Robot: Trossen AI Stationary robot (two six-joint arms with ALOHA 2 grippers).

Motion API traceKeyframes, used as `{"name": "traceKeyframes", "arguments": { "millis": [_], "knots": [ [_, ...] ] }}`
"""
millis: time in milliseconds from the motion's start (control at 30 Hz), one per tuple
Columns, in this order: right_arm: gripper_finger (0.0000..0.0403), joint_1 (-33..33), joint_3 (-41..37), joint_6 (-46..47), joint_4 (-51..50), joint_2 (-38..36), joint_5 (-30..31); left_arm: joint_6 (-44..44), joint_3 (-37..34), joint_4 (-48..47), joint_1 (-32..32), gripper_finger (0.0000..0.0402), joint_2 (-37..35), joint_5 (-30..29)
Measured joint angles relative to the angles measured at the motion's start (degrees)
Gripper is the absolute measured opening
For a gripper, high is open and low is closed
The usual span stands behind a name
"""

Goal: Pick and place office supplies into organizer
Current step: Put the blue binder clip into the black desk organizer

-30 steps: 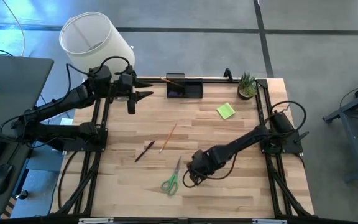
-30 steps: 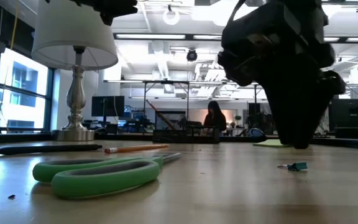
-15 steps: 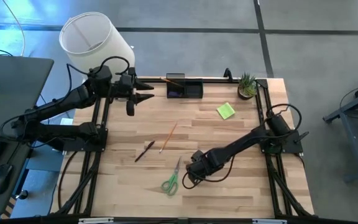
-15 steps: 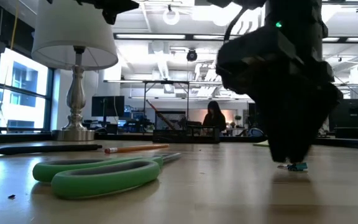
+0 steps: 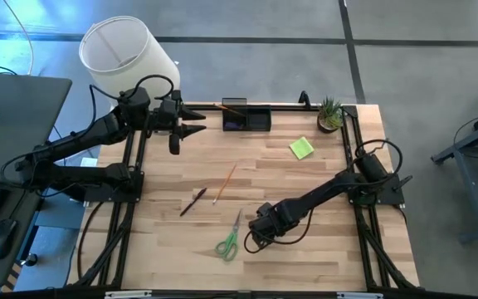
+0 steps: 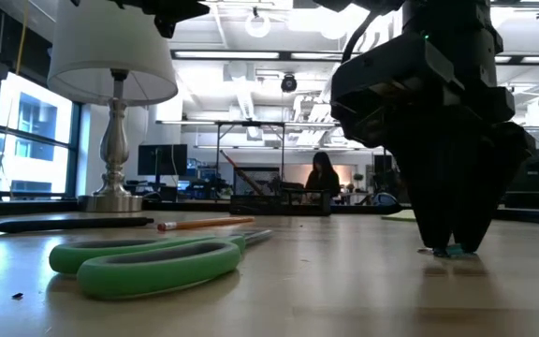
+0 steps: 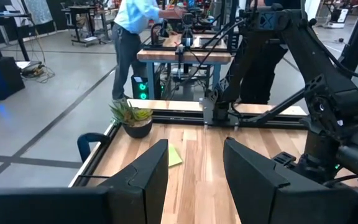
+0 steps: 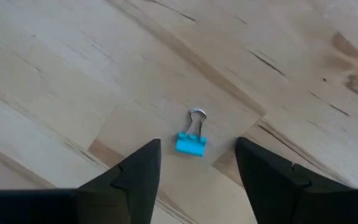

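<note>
Right gripper (image 8: 194, 165) fingers spread, straddling small blue metal binder clip (image 8: 190, 142) on light wooden table (image 8: 73, 74). Risk: off-centre closure flicks clip away. Left gripper (image 7: 194, 180) parted, empty.

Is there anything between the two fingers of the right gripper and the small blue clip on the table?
No. In the right wrist view the blue clip lies on bare wood between the open right gripper's fingers, untouched. The low view shows the fingertips down around it.

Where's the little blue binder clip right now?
The blue binder clip lies on the table, between the open right gripper's fingers, just right of the green scissors in the high view.
</note>
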Motion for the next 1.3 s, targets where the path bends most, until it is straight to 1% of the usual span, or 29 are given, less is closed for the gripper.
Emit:
{"name": "traceKeyframes", "arguments": {
  "millis": [300, 567, 633, 800, 1033, 1300],
  "knots": [
    [0.0153, 0.04, 0.09, 0.23, 0.29, 1.15, -0.04, -0.05, 0.01, -0.01, 0.0, 0.014, 0.0, -0.02],
    [0.0147, 0.08, 0.24, 0.77, -1.45, 1.33, 1.2, -0.07, 0.01, -0.05, 0.0, 0.014, 0.0, -0.02],
    [0.0145, 0.08, 0.28, 0.27, -3.14, 1.38, 1.44, -0.07, 0.01, -0.12, 0.0, 0.014, 0.0, -0.02],
    [0.0136, -0.01, 0.22, -1.88, -3.3, 1.41, 2.8, -0.07, 0.01, -0.28, 0.0, 0.014, 0.0, -0.02],
    [0.0115, -0.61, 1.06, -4.87, -4.32, 1.55, 2.95, -0.08, 0.01, -0.28, 0.0, 0.014, 0.0, -0.03],
    [0.0079, -0.64, 1.29, -7.41, -5.22, 1.62, 3.45, -0.09, 0.01, -0.24, 0.0, 0.014, 0.0, -0.04]
  ]
}}
